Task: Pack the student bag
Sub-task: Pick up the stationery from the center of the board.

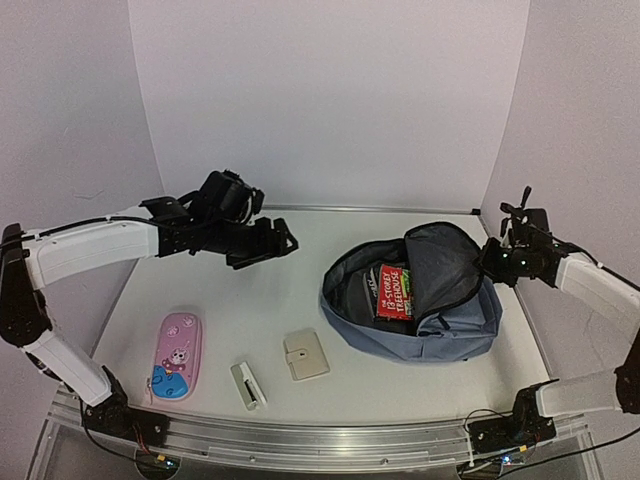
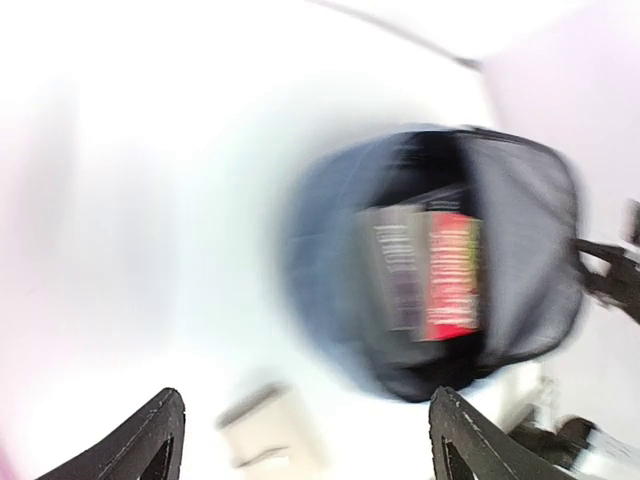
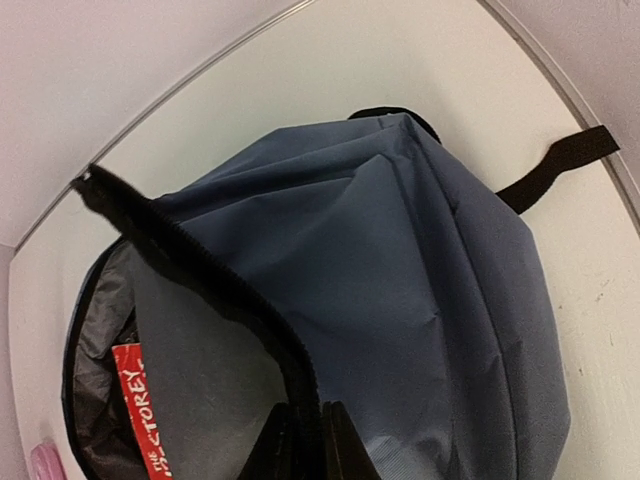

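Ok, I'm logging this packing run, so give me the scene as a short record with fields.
bag: slate-blue fabric backpack, open, flap raised
inside: red paperback book beside a darker book
left gripper: open, empty, above the table
right gripper: shut on the backpack's black zip edge
on table: pink pencil case, beige square wallet, small white stapler-like item
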Available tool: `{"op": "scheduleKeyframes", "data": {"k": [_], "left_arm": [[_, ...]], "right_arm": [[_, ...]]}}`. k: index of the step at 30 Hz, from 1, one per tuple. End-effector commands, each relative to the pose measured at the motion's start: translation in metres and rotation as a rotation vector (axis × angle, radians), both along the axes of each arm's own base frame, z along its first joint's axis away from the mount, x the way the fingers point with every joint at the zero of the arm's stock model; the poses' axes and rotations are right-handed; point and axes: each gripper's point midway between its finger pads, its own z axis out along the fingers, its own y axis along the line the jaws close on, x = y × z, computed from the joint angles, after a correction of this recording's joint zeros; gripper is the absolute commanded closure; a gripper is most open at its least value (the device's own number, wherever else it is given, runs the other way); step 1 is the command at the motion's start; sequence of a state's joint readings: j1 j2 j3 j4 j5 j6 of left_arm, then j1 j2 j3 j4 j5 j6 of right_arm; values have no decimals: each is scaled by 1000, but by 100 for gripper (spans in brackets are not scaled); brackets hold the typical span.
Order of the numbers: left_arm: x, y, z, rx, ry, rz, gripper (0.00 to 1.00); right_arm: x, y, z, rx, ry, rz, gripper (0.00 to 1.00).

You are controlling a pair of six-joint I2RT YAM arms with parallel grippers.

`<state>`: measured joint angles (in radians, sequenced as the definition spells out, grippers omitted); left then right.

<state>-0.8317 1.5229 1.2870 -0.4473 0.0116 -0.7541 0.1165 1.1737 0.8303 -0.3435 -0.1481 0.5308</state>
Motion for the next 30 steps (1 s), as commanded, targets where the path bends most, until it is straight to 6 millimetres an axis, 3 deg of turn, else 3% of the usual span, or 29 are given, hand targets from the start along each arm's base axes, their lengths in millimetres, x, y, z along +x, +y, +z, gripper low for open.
{"op": "scheduleKeyframes", "data": {"k": [1, 4, 7, 12, 17, 23, 27, 30], "left_arm": [[-13, 72, -36, 69, 104, 170, 15], [-29, 112, -56, 144, 156, 245, 10], [-43, 154, -76, 212, 233, 341, 6], [-64, 213, -105, 264, 348, 509, 1], [-80, 250, -116, 284, 379, 671, 0], [-100, 280, -129, 364, 437, 827, 0], [-107, 281, -149, 431, 510, 825, 0], [-104, 270, -167, 385, 539, 794, 0]], "right_arm": [[10, -21, -11, -87, -1, -87, 76], [11, -22, -7, -92, -9, -96, 46], [13, -20, 12, -82, -53, -83, 25], [11, 9, 69, 10, -189, 71, 3], [-2, 32, 118, 84, -295, 200, 2], [-18, 47, 155, 145, -376, 285, 2], [-21, 51, 164, 160, -395, 306, 2], [-22, 53, 163, 170, -391, 322, 2]]}}
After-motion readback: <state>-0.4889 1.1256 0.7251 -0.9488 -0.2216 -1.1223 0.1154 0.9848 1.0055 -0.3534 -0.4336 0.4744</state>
